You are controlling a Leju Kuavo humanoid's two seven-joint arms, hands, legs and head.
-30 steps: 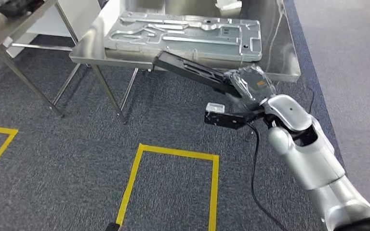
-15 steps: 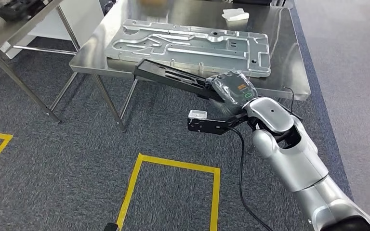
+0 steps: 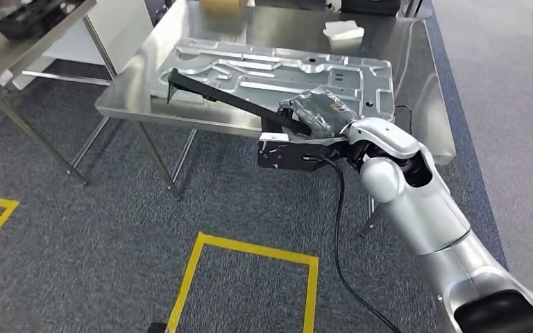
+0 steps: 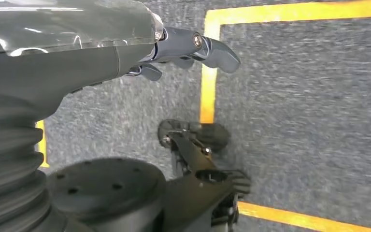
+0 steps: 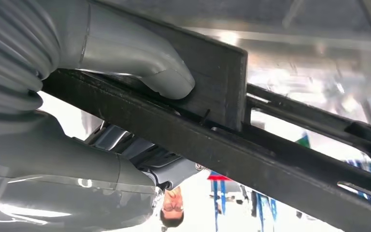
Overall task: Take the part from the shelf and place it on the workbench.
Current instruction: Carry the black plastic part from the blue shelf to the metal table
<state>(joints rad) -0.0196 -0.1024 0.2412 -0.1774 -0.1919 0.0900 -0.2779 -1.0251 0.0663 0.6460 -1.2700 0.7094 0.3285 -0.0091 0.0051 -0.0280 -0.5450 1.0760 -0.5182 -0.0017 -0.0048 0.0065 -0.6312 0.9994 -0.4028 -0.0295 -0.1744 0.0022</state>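
I have the long black plastic frame part [image 3: 225, 98] clamped in my right hand [image 3: 319, 111], thumb [image 5: 140, 63] pressed flat on its broad face and the darker fingers [image 5: 140, 166] wrapped underneath, so the grip looks firm. The part juts out from the hand, its far tip over the near left edge of the shiny steel tabletop [image 3: 416, 76], above the big grey stamped metal plate [image 3: 284, 69] lying there. Whether that tip is touching the plate or hanging just over it, I can't tell from the head view.

My left hand [image 4: 125, 53] hangs at my side over the grey carpet with its yellow tape lines [image 4: 207, 77]; its fingers [image 4: 207, 48] are loosely curled and hold nothing.

I judge the step in hand to be the set-down. To do it well I'd bring the part level, because right now the held end sits lower and nearer me than the tip (a tilted release would let it slide off the near edge). I'd carry the whole length over the tabletop, lower until it rests flat, and only then ease the thumb off. The white block [image 3: 343, 29] at the far side is well apart and no obstacle.
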